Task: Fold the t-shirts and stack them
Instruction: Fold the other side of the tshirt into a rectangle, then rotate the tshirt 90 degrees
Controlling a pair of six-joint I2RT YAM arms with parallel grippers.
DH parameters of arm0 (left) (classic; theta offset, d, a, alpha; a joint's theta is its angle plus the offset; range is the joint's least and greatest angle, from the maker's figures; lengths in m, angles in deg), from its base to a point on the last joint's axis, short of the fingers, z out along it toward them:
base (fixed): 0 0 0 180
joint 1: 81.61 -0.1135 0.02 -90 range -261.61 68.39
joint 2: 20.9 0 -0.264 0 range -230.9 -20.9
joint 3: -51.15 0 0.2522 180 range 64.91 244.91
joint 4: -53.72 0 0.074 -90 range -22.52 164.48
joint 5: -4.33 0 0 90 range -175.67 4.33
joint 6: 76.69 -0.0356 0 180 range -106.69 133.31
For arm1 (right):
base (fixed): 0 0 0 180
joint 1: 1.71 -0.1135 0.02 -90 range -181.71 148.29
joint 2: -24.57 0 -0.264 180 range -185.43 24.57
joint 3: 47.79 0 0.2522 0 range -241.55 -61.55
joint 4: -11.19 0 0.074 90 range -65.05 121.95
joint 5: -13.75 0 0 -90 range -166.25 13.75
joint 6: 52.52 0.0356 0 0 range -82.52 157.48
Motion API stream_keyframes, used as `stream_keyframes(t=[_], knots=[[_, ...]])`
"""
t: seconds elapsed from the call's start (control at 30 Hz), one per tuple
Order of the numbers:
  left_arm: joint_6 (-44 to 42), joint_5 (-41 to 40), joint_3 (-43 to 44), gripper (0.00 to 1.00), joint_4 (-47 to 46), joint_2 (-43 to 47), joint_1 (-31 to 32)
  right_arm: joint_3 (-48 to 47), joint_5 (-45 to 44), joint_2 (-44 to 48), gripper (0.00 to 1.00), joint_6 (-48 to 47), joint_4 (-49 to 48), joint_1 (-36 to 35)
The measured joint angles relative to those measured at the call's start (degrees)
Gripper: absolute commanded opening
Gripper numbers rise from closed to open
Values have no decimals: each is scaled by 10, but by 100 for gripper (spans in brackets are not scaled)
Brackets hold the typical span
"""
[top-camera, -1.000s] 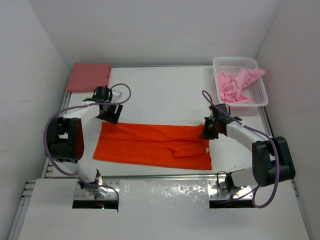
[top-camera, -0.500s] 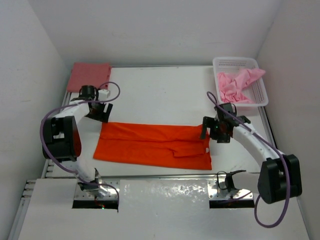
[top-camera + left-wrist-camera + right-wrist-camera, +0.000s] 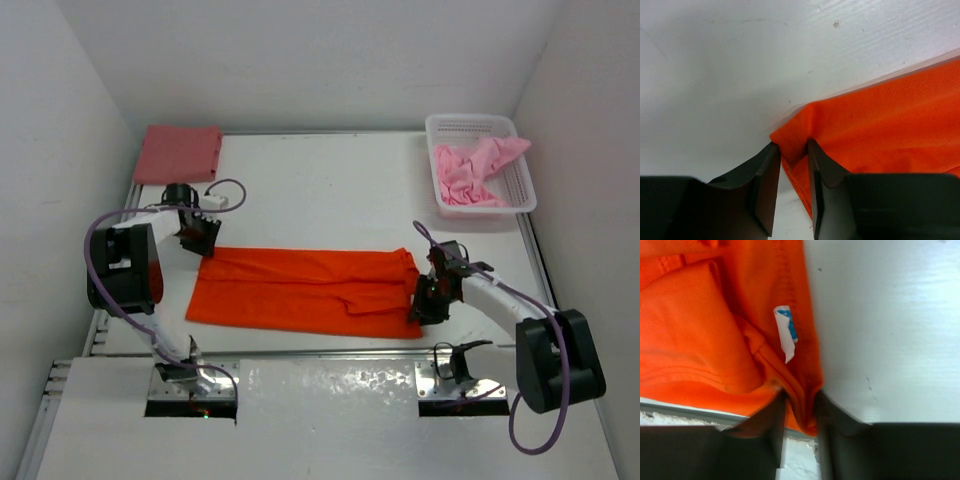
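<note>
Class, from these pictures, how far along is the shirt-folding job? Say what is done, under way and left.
Done: the rose-red shirt lies folded at the far left corner. Under way: the orange shirt lies flat in a long band, the left hand pinching its far left corner, the right hand its near right corner. Left: stacking it, then the pink shirt, crumpled in the basket.

I see three t-shirts: a pink one (image 3: 468, 172) in the basket (image 3: 470, 124), an orange one (image 3: 300, 290) left of it, a red one (image 3: 178, 153) far left. One basket. My two grippers: left gripper (image 3: 203, 243), right gripper (image 3: 420, 308).
</note>
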Motion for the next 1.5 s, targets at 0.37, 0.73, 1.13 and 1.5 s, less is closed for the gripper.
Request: stream_keyframes(t=[0.37,0.73,1.13,1.5], knots=[[-4,3,-39,32,-4,33,-30,-142,-5,-192,0,-9,-19,-1],[-56,50,-99,76,47,101,-50,-664,-84,-572,0,-69,-2,-1],[-102,112,-75,92,128,107,-50,-1085,-110,-836,55,-45,-54,6],[-96,120,-63,93,135,95,-50,-1047,-120,-798,89,-54,-148,25]])
